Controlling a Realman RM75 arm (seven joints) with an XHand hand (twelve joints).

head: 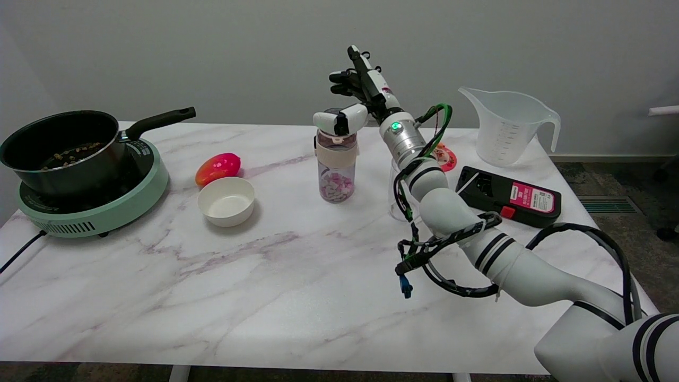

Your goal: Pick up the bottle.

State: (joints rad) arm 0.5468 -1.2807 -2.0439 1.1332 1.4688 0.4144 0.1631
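Your white right arm point(477, 233) reaches across the marble table point(212, 297); its hand point(354, 101) hovers open and empty above the clear upright bottle with a pink cap point(336, 167) mid-table. Lower beside the cap, wrap the beige band, close evenly.

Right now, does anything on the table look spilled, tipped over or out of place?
Nothing stands out. The bottle stands upright with its lid on, the bowl and jug are upright, and the pan sits squarely on the cooker. No spills show. The right hand is at the bottle's top.
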